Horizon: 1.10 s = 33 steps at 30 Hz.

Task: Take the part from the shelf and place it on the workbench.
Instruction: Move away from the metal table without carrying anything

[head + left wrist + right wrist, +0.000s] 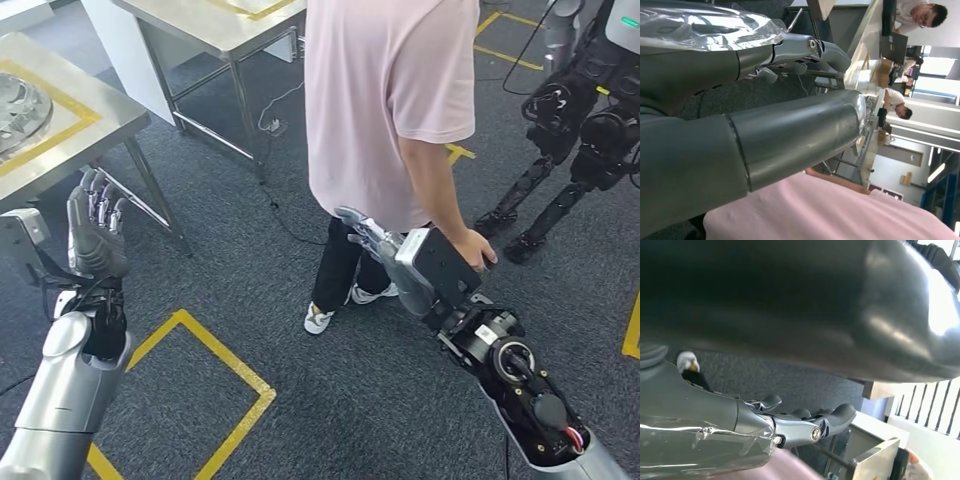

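Steel bench lies just beyond our left hand, fingers spread, holding nothing; our right hand, fingers released too, nears a person, likely between carries.

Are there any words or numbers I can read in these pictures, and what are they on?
None can be read.
White label on the right arm: print too small to read.
Wall sign far back in the left wrist view: too blurred to read.
Green light on the other robot: a glow, no letters to make out.
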{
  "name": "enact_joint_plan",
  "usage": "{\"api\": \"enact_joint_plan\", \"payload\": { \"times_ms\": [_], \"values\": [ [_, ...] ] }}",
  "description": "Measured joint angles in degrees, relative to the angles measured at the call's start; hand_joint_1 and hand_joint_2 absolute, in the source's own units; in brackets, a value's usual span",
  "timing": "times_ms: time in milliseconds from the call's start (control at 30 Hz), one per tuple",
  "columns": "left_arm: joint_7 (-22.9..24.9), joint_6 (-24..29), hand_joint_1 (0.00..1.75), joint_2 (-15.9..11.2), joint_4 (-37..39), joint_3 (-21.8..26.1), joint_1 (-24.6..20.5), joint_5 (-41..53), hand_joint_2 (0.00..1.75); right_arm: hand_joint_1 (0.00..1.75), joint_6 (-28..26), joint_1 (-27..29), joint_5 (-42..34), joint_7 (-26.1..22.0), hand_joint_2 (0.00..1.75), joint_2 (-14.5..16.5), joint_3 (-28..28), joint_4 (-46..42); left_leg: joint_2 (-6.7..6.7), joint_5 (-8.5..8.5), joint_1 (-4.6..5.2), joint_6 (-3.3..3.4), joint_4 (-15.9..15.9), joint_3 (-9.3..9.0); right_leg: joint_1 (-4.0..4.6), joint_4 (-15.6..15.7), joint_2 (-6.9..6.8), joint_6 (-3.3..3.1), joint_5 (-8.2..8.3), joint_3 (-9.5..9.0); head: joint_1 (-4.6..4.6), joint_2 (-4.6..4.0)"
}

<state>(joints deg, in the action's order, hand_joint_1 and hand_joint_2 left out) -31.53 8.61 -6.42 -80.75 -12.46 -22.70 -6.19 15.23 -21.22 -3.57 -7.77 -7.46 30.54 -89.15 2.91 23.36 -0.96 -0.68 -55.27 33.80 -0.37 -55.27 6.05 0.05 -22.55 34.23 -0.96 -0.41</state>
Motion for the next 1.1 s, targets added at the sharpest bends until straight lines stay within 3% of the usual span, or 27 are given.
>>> {"api": "enact_joint_plan", "payload": {
  "times_ms": [67, 100, 167, 233, 267, 300, 333, 400, 467, 500, 567, 633, 700, 733, 767, 800, 833, 933, 1000, 1067, 1100],
  "values": [
    [0.03, 0.09, 0.0, 0.05, -0.05, 0.0, -0.03, 0.01, 0.0, 0.0, -0.13, 0.14, -0.09, 0.11, 0.0, 0.03, 0.62, -0.22, -1.06, -0.19, -0.02, 0.42, 0.37, -0.23, -0.16, -0.02, 0.28, 0.67, -0.02, 0.35, 0.16, 0.0],
    [0.03, 0.13, 0.0, 0.07, -0.11, 0.0, -0.05, 0.01, 0.0, 0.0, -0.19, 0.14, -0.15, 0.13, 0.0, 0.03, 0.8, -0.28, -1.59, -0.29, -0.08, 0.74, 0.6, -0.42, -0.12, -0.8, -0.61, 0.94, -0.61, 0.81, 0.38, 0.0],
    [0.03, 0.15, 0.0, 0.07, -0.28, 0.0, -0.09, 0.02, 0.0, 0.0, -0.22, 0.07, -0.29, 0.14, 0.0, 0.03, 1.1, -0.37, -2.69, -0.37, -0.09, 1.29, 0.95, -0.73, -0.17, -6.12, -3.52, 1.36, -3.63, 3.2, 1.16, 0.0],
    [0.03, 0.15, 0.0, 0.03, -0.36, 0.0, -0.04, 0.02, 0.0, 0.0, -0.22, 0.1, -0.41, 0.15, 0.0, 0.03, 1.42, -0.4, -3.74, -0.25, 0.06, 1.6, 0.95, -0.82, -0.35, -14.37, -5.15, 1.76, -7.32, 6.83, 1.89, 0.0],
    [0.04, 0.15, 0.0, 0.02, -0.36, 0.0, -0.01, 0.02, 0.0, 0.0, -0.22, 0.15, -0.44, 0.16, 0.0, 0.03, 1.58, -0.4, -4.26, -0.19, 0.09, 1.63, 0.93, -0.83, -0.46, -17.01, -5.41, 1.91, -8.1, 8.0, 2.11, 0.0],
    [0.05, 0.16, 0.0, 0.03, -0.37, 0.0, 0.02, 0.02, 0.0, 0.0, -0.22, 0.17, -0.47, 0.17, 0.0, 0.03, 1.74, -0.4, -4.78, -0.12, 0.1, 1.59, 0.91, -0.89, -0.55, -17.4, -5.58, 2.01, -7.77, 8.08, 2.33, 0.01],
    [0.06, 0.18, 0.0, 0.03, -0.39, 0.0, 0.04, 0.02, 0.0, 0.0, -0.23, 0.15, -0.48, 0.18, 0.0, 0.03, 1.88, -0.4, -5.25, -0.04, 0.09, 1.5, 0.88, -1.0, -0.62, -15.39, -5.81, 2.01, -6.43, 6.95, 2.56, 0.01],
    [0.09, 0.21, 0.0, 0.05, -0.45, 0.0, 0.03, 0.03, 0.0, 0.0, -0.25, 0.03, -0.48, 0.18, 0.0, 0.03, 2.09, -0.43, -6.18, 0.28, 0.15, 1.12, 0.82, -1.39, -0.47, -7.07, -7.28, 1.73, -2.82, 2.46, 3.1, 0.0],
    [0.13, 0.22, 0.0, 0.02, -0.49, 0.0, 0.0, 0.03, 0.0, 0.0, -0.31, -0.22, -0.48, 0.16, 0.0, 0.03, 2.25, -0.57, -7.01, 0.53, 0.41, 0.6, 0.7, -1.56, 0.04, -1.01, -8.77, 1.19, -1.35, -0.84, 3.44, 0.01],
    [0.17, 0.22, 0.0, 0.01, -0.49, 0.0, 0.0, 0.03, 0.0, 0.0, -0.4, -0.3, -0.48, 0.16, 0.0, 0.03, 2.31, -0.63, -7.48, 0.57, 0.54, 0.35, 0.7, -1.56, 0.3, -0.11, -8.94, 0.97, -1.48, -1.27, 3.38, 0.01],
    [0.28, 0.22, 0.0, 0.01, -0.5, 0.0, -0.01, 0.07, 0.0, 0.0, -0.8, -0.35, -0.48, 0.18, 0.0, 0.03, 2.37, -0.71, -8.35, 0.74, 0.53, -0.21, 0.71, -1.6, 0.27, 0.27, -7.87, 0.43, -1.26, -1.36, 3.04, 0.02],
    [0.38, 0.22, 0.0, -0.01, -0.56, 0.0, -0.05, 0.14, 0.0, 0.0, -1.27, -0.56, -0.49, 0.18, 0.0, 0.03, 2.39, -0.81, -6.9, 2.33, 0.28, -0.74, -1.39, -0.85, 0.03, 0.8, -6.76, -0.22, -0.85, -1.54, 2.65, 0.01],
    [0.44, 0.23, 0.0, -0.19, -0.61, 0.0, -0.04, 0.17, 0.0, 0.0, -1.6, -0.79, -0.57, 0.16, 0.0, 0.03, 2.41, -0.88, -4.23, 5.7, 0.08, -1.05, -8.1, 2.29, -0.07, 1.06, -5.78, -0.69, -0.61, -1.58, 1.91, 0.0],
    [0.49, 0.24, 0.0, -0.3, -0.62, 0.0, 0.04, 0.18, 0.0, 0.0, -1.72, -0.81, -0.61, 0.19, 0.0, 0.03, 2.41, -0.87, -3.56, 7.3, 0.05, -1.13, -12.3, 4.47, -0.07, 1.04, -5.24, -0.81, -0.57, -1.52, 1.56, 0.0],
    [0.54, 0.26, 0.0, -0.38, -0.62, 0.0, 0.15, 0.17, 0.0, 0.0, -1.8, -0.8, -0.65, 0.2, 0.0, 0.03, 2.42, -0.86, -3.27, 8.14, 0.05, -1.21, -15.47, 6.25, -0.06, 1.03, -4.67, -0.84, -0.57, -1.49, 1.23, 0.0],
    [0.59, 0.27, 0.0, -0.42, -0.62, 0.0, 0.24, 0.17, 0.0, 0.0, -1.86, -0.81, -0.65, 0.21, 0.0, 0.03, 2.44, -0.86, -3.18, 7.89, 0.02, -1.25, -16.68, 7.15, -0.06, 0.99, -4.06, -0.85, -0.57, -1.49, 0.99, 0.0],
    [0.64, 0.27, 0.0, -0.45, -0.62, 0.0, 0.27, 0.17, 0.0, 0.0, -1.92, -0.82, -0.65, 0.22, 0.0, 0.03, 2.45, -0.86, -3.12, 6.52, -0.02, -1.26, -15.49, 6.89, -0.08, 0.91, -3.45, -0.83, -0.59, -1.51, 0.78, 0.0],
    [0.71, 0.26, 0.0, -0.54, -0.66, 0.0, 0.07, 0.17, 0.0, 0.0, -2.13, -0.97, -0.65, 0.23, 0.0, 0.03, 2.47, -0.86, -1.27, 0.72, -0.42, -1.22, -3.92, 1.97, -0.11, 0.32, -1.76, -0.42, -0.85, -1.31, 0.14, 0.0],
    [0.77, 0.26, 0.0, -0.55, -0.73, 0.0, -0.03, 0.17, 0.0, 0.0, -2.15, -1.12, -0.65, 0.21, 0.0, 0.03, 2.48, -0.86, -0.25, -0.13, -0.49, -1.03, -0.2, 0.35, -0.07, 0.05, -0.82, 0.16, -0.96, -0.85, 0.2, 0.0],
    [0.8, 0.24, 0.0, -0.51, -0.79, 0.0, -0.12, 0.17, 0.0, 0.0, -2.18, -1.18, -0.66, 0.21, 0.0, 0.03, 2.47, -0.86, -0.97, -0.15, -0.31, -0.44, 0.09, 0.18, -0.23, 0.16, -0.1, 0.85, -0.88, -0.56, 0.46, 0.0],
    [0.8, 0.21, 0.0, -0.49, -0.81, 0.0, -0.2, 0.18, 0.0, 0.0, -2.2, -1.2, -0.66, 0.22, 0.0, 0.03, 2.45, -0.86, -1.44, -0.23, -0.3, -0.06, 0.29, 0.03, -0.25, -0.21, -0.64, 1.16, -1.18, -0.25, 0.57, 0.0]
  ]
}}
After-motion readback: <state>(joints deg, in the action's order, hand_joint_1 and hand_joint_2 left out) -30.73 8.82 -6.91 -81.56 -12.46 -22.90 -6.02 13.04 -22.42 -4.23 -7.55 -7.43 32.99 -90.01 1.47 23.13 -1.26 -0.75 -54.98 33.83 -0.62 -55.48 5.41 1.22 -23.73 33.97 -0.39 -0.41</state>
